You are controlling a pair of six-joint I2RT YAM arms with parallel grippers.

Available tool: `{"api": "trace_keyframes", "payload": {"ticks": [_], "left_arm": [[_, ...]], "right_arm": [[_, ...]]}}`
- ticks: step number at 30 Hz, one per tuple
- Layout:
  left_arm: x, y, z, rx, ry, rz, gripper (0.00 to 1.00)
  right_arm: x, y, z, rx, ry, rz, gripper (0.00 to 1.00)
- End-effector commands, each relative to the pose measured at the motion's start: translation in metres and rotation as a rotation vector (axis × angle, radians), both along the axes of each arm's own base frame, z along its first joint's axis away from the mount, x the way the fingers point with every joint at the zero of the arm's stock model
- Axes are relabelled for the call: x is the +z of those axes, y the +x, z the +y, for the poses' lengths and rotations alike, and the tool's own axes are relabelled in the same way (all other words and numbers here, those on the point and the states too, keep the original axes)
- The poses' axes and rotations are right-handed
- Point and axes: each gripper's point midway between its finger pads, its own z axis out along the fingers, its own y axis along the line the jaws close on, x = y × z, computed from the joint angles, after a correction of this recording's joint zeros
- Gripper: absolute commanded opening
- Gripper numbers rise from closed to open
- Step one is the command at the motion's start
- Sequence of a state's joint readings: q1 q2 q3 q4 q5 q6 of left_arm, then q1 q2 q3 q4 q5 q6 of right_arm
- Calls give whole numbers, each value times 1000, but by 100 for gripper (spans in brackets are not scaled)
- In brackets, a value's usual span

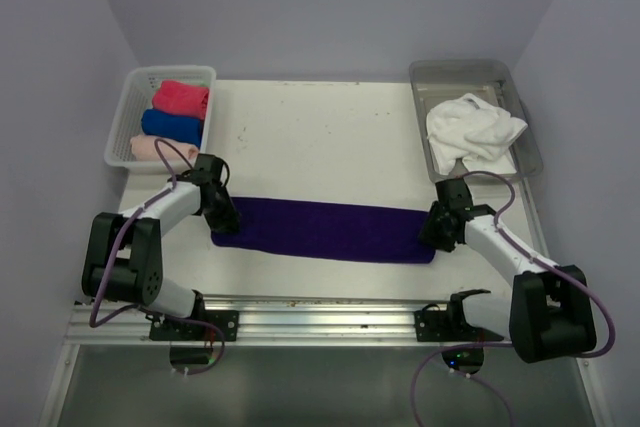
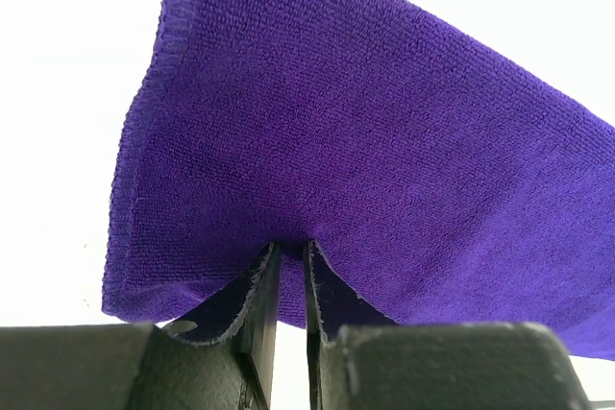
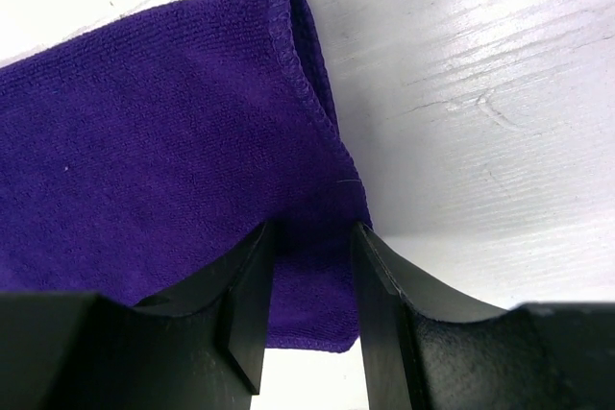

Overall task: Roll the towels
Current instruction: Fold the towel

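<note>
We had the purple towel (image 1: 320, 230) stretched across the near table (image 1: 330, 137); it looked soft, light and floppy. Left gripper (image 2: 291, 254) pinched its left end. Right gripper (image 3: 312, 237) straddled the right end, but we couldn't tell if it was biting. We figured the ends were the spots to hold.

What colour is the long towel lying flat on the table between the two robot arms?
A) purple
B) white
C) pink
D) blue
A: the purple towel is the one stretched out flat across the near part of the table.
</note>
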State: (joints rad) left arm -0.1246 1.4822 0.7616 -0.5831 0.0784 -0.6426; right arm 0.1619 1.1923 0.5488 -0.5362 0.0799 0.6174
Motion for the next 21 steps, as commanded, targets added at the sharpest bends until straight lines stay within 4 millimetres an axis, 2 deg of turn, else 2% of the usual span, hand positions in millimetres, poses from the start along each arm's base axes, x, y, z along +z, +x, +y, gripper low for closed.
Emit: {"api": "trace_keyframes", "payload": {"ticks": [1, 7, 10, 14, 16, 21], "left_arm": [[2, 20, -1, -9, 3, -71, 18], [12, 26, -1, -18, 7, -92, 18], [14, 27, -3, -20, -7, -98, 18], [18, 29, -4, -22, -8, -107, 18], [17, 29, -4, -27, -8, -105, 18], [19, 30, -4, -31, -10, -109, 17]], "right_arm": [[-13, 3, -1, -23, -1, 9, 41], [-4, 7, -2, -34, -5, -19, 41], [4, 4, -11, -78, -40, -42, 43], [26, 7, -21, -112, -70, -138, 48], [27, 6, -21, -107, -71, -133, 50], [12, 3, -13, -77, -48, -50, 52]]}}
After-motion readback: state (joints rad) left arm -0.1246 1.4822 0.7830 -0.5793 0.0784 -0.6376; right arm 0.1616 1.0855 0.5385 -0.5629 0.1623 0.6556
